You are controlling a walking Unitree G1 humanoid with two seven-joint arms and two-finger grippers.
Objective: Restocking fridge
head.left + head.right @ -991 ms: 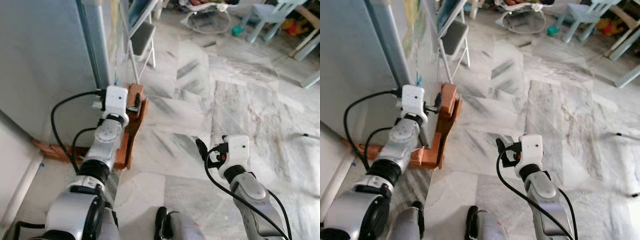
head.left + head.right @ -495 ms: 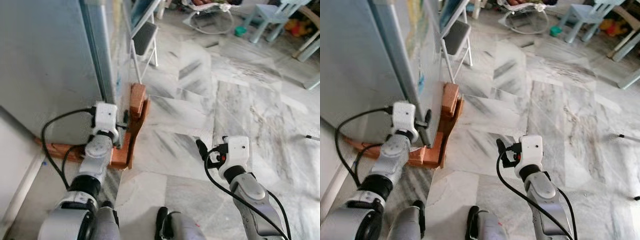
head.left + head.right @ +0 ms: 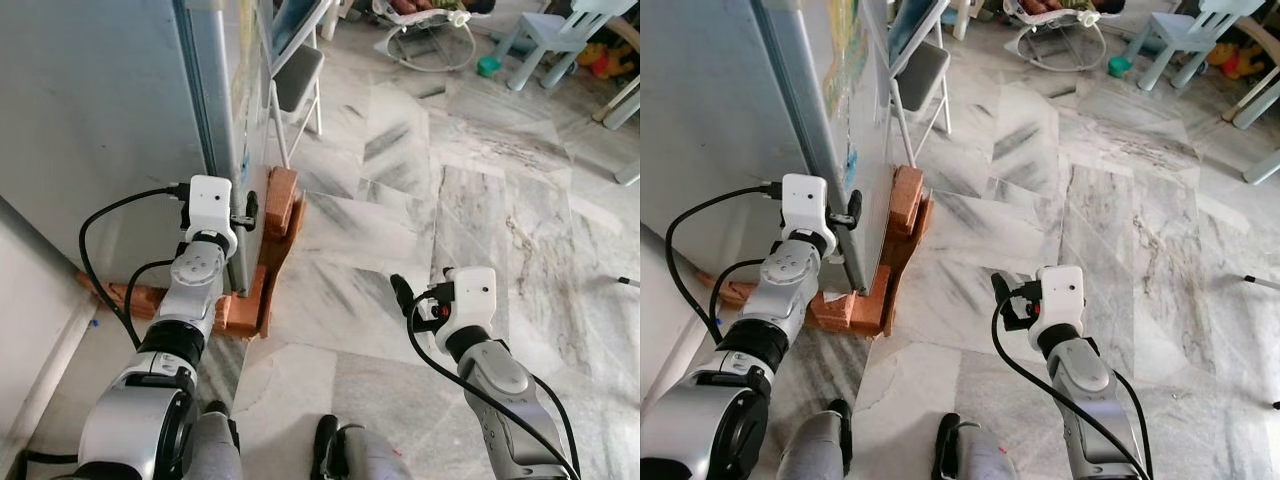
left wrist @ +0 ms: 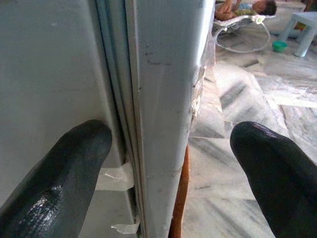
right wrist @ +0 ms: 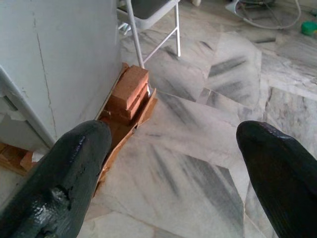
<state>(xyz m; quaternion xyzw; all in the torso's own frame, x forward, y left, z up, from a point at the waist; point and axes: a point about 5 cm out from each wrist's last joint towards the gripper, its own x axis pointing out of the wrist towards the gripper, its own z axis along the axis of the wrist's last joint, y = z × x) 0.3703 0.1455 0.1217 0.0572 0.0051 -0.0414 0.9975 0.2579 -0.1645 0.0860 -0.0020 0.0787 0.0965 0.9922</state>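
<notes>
**Left hand straddling the fridge door edge**

The left hand (image 4: 163,163) is sitting spread, one finger on either side of the fridge door (image 4: 166,99) edge near its bottom corner. The right hand (image 5: 168,163) is hovering spread over the marble floor (image 3: 470,200). Pulling crookedly could make the fingers slip off, or nudge the bricks (image 3: 278,195) propping the fridge.

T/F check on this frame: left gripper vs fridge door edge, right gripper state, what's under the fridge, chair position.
1. The left gripper straddles the fridge door edge with open fingers. True.
2. The right gripper holds a bottle. False: it is open and holds nothing, over the marble floor.
3. Bricks lie at the fridge's base. True.
4. The folding chair lies tipped over. False: it stands upright beside the fridge.
</notes>
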